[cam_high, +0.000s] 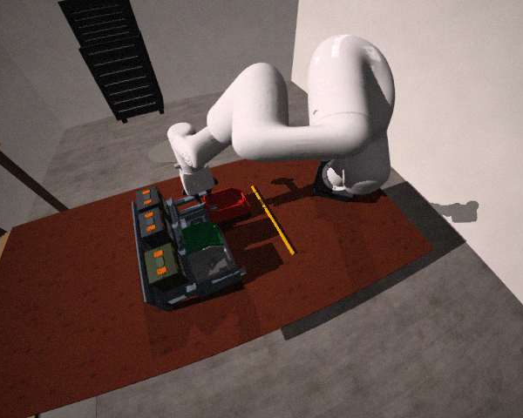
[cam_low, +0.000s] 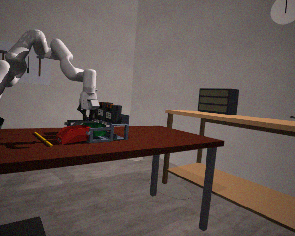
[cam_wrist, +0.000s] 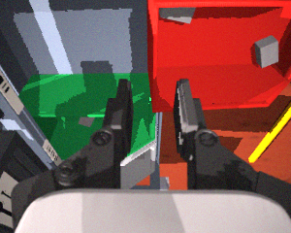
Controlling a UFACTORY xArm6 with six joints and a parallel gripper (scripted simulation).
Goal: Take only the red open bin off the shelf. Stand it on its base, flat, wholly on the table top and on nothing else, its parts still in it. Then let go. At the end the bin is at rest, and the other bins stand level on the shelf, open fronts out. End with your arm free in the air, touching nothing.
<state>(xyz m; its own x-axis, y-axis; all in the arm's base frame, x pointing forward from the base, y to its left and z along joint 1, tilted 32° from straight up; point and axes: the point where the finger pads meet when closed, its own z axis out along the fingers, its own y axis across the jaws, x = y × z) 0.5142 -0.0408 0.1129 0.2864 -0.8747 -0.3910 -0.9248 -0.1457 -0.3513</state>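
The red open bin (cam_high: 226,205) sits on the red-brown table top just in front of the grey shelf (cam_high: 185,252), its rear end by the shelf frame; it also shows in the exterior view (cam_low: 73,134). In the wrist view the red bin (cam_wrist: 218,58) holds two small grey parts (cam_wrist: 266,50). My gripper (cam_high: 210,205) (cam_low: 84,117) points down over the bin's rear wall, a little above it. The fingers stand partly open with the bin's wall edge in line below them, gripping nothing. A green bin (cam_wrist: 82,102) stands on the shelf beside it.
A grey bin (cam_high: 207,260) sits next to the green bin (cam_high: 200,236) on the shelf. Dark boxes with orange labels (cam_high: 151,220) fill the shelf's back row. A yellow rod (cam_high: 273,220) lies on the table beside the red bin. The arm's base (cam_high: 343,179) stands at the table's far edge.
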